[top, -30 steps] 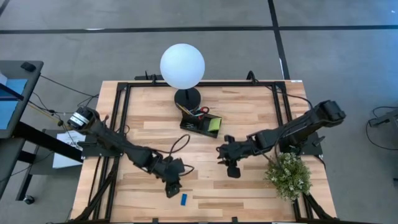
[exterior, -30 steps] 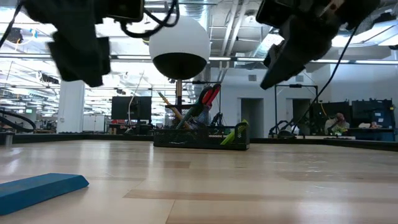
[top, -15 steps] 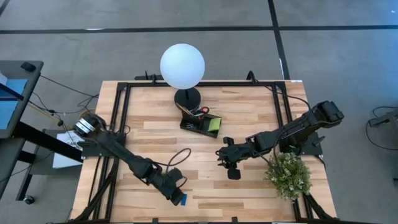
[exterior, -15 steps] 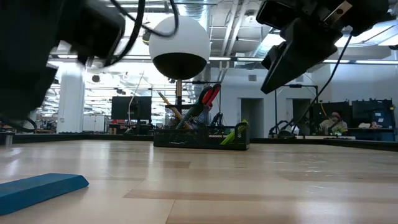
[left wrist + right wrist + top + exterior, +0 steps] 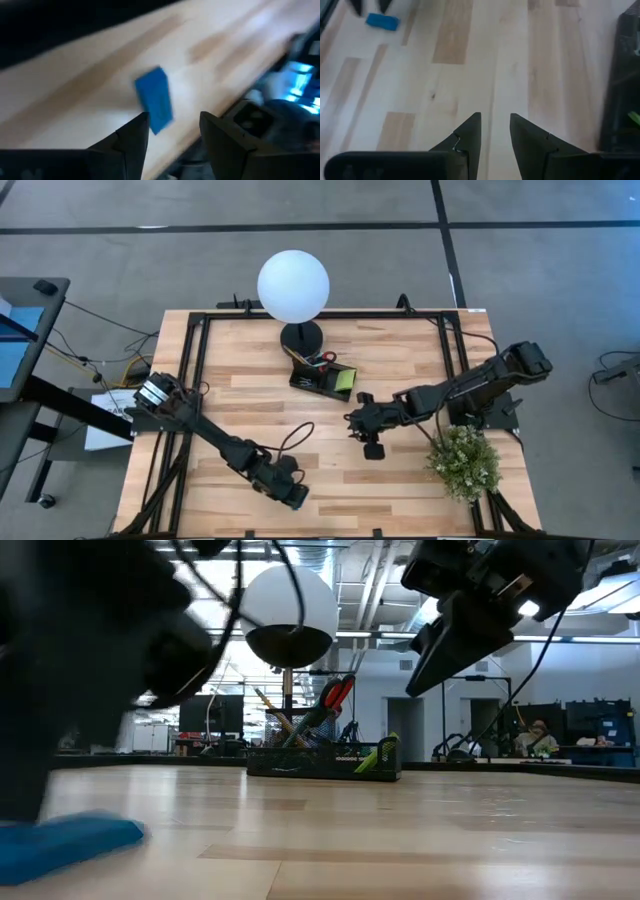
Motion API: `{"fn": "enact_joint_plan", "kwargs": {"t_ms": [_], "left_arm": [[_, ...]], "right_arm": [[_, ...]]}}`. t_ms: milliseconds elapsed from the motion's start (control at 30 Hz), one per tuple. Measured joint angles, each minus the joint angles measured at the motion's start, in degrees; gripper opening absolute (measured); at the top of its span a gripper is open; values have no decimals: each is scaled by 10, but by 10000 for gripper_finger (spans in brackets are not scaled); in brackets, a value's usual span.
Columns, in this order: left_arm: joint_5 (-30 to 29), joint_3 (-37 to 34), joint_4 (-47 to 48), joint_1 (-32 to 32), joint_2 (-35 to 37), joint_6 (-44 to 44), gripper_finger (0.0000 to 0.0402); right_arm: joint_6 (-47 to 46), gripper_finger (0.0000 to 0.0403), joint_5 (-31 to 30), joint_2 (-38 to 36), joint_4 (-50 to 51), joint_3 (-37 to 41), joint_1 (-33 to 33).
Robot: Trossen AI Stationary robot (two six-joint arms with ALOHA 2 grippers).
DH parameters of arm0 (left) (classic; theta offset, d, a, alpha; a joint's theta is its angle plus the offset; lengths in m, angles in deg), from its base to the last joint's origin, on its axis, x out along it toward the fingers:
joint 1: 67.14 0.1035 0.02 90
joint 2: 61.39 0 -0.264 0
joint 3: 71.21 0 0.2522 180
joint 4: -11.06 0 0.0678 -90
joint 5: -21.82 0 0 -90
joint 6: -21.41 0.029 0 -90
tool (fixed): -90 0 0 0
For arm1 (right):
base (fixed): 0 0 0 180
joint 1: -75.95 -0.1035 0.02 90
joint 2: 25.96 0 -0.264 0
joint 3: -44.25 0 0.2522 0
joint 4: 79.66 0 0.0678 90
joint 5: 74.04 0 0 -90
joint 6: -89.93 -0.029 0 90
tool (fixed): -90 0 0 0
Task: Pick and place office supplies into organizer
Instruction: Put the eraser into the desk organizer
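The left arm stretches low across the wooden table [image 5: 400, 370] toward its near edge, its left gripper [image 5: 171, 127] poised directly over the small blue eraser [image 5: 154, 99], fingers spread with a clear gap between them and holding nothing. The eraser lies flat on the boards, well apart from the organizer [image 5: 322, 379], and in the overhead view the gripper hides it.

The right arm reaches in from the potted plant [image 5: 464, 459] side, elbow bent, its right gripper [image 5: 494, 131] hanging above bare wood between the plant and the organizer, fingers parted and empty.

The black organizer sits just in front of the round base of the white globe lamp [image 5: 293, 286]. Red-handled scissors [image 5: 336, 694] and pencils [image 5: 272, 708] stand up out of it, and a lime-green sticky-note pad [image 5: 344, 380] rests in its compartment on the plant side. No brand or lettering can be read on anything.
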Motion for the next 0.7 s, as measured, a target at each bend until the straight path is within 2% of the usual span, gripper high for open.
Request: {"fn": "enact_joint_plan", "kwargs": {"t_ms": [200,333,433,700], "left_arm": [[-5,31,49,18,1,2,171],[27,34,85,33,1,8,171],[40,41,66,39,1,52,171],[3,114,88,18,1,212,171]], "right_arm": [[8,97,0,0,2,0,23],[11,97,0,0,9,0,32],[34,97,6,0,10,0,32],[69,97,126,0,-19,0,31]]}}
